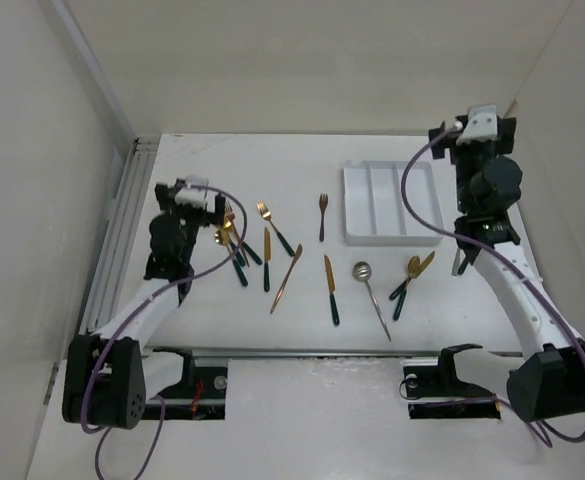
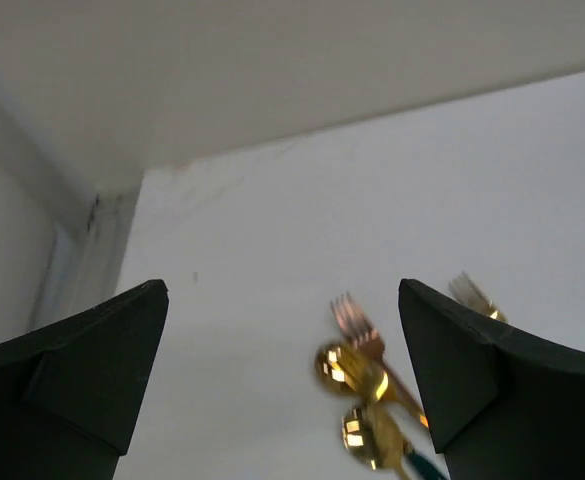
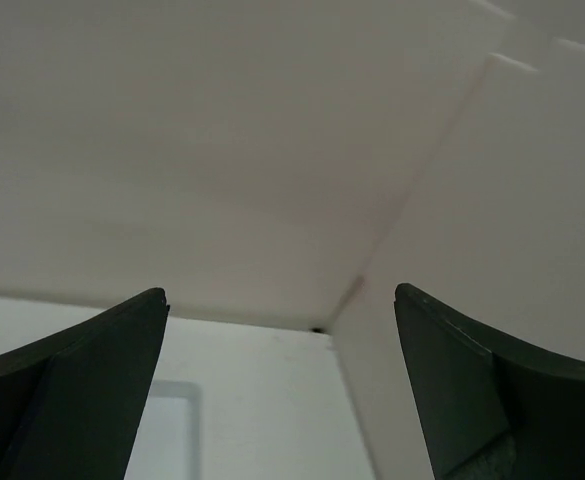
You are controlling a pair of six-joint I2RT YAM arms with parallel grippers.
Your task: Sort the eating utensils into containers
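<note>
Eating utensils, about eleven; one tray

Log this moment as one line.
left claw: open, empty | right claw: open, empty | tray: looks empty | utensils: loose on table

I can read no text, label, brand, number or sign in any of my three views. The white tray and the utensils show no print that I am able to make out at this size.
</note>
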